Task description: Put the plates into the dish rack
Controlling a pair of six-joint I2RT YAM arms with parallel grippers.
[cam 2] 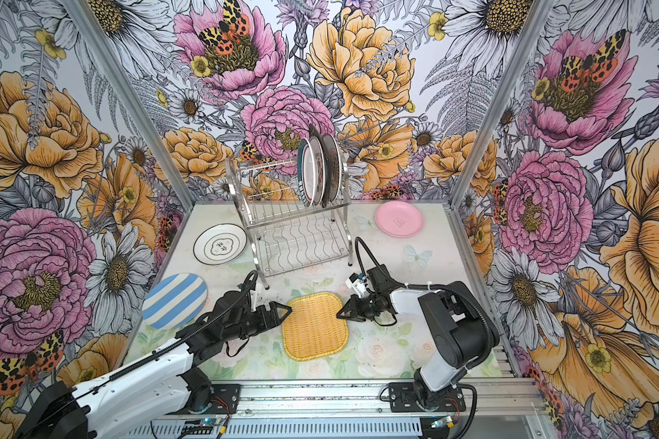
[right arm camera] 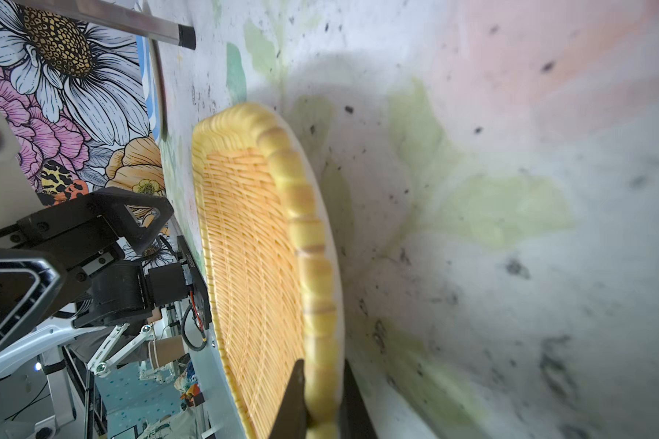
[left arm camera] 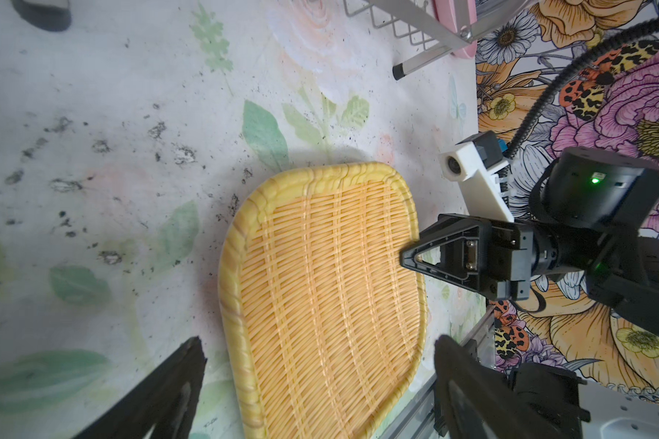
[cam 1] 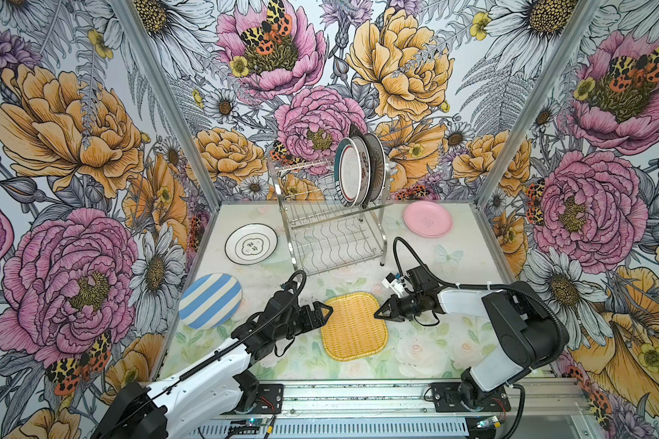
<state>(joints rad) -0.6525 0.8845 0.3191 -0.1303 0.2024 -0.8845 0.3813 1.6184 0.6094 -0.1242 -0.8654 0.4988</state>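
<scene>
Now, in both top views the yellow plate (cam 1: 354, 327) (cam 2: 314, 327) lies on the desk (cam 1: 434, 342), long axis near-to-far, with the dish rack (cam 1: 331, 243) straight behind it; the left wrist view shows the left hand (left arm camera: 316, 361) wide open near the plate's left edge, and the right wrist view shows the right hand (right arm camera: 322, 380) pinching its right rim.

My left arm (cam 1: 214, 361) lay stretched low and forward, my left fingers (left arm camera: 160, 391) spread wide apart and holding nothing. My right arm (cam 1: 468, 300) angled in from the opposite side, forearm near level, my right fingers (right arm camera: 293, 399) pinched tight on the yellow plate's (right arm camera: 252, 247) rim.
</scene>
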